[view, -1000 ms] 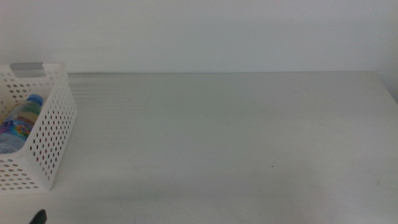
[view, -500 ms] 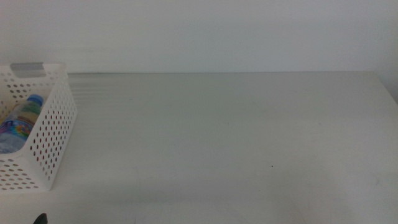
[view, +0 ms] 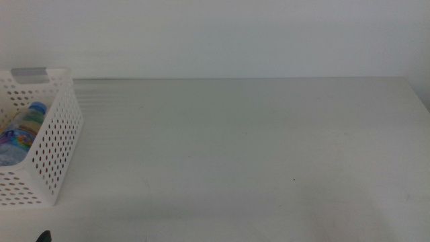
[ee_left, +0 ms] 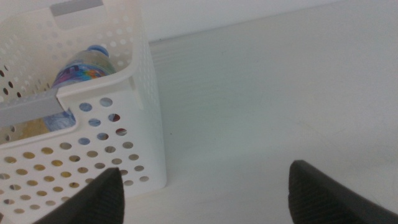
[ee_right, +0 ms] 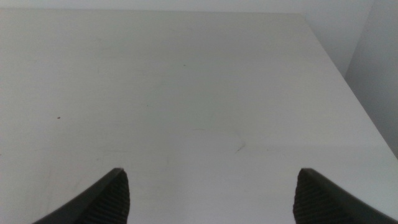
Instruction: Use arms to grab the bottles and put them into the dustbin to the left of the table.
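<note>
- Your tabletop (view: 255, 148) is plain white and flat, with a pale wall behind its far edge.
- Dustbin (view: 52, 144), a white perforated basket with a grey rim patch, sits at the tabletop's far left.
- Blue-capped water bottle (view: 20, 131) lies inside the dustbin, long axis running near-to-far, cap pointing toward the far wall.
- Something yellowish shows through the dustbin holes in the left wrist view; can't tell what it is.
- Your left hand (ee_left: 205, 196) is just near of the dustbin's near-right corner, fingers spread apart, holding nothing.
- Your right hand (ee_right: 208, 199) hovers over bare tabletop toward the right edge, fingers apart, holding nothing.
</note>
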Controlling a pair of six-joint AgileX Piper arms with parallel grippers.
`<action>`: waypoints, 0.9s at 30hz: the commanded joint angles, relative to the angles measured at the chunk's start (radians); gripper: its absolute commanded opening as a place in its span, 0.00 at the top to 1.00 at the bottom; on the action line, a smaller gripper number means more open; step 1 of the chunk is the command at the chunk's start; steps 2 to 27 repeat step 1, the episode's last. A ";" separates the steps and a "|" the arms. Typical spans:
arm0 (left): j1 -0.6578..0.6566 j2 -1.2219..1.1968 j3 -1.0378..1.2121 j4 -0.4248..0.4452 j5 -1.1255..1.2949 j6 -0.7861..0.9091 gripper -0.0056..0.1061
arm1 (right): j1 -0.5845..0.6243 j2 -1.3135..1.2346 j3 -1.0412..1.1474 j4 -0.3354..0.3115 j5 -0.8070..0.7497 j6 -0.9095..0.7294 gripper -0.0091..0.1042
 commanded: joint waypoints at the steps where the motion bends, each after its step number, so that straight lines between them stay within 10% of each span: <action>1: 0.000 -0.016 0.006 -0.014 -0.078 -0.009 0.21 | -0.008 -0.027 -0.001 -0.017 -0.071 -0.009 0.26; 27: 0.000 -0.016 0.006 -0.014 -0.078 -0.009 0.21 | -0.008 -0.027 -0.001 -0.017 -0.071 -0.009 0.26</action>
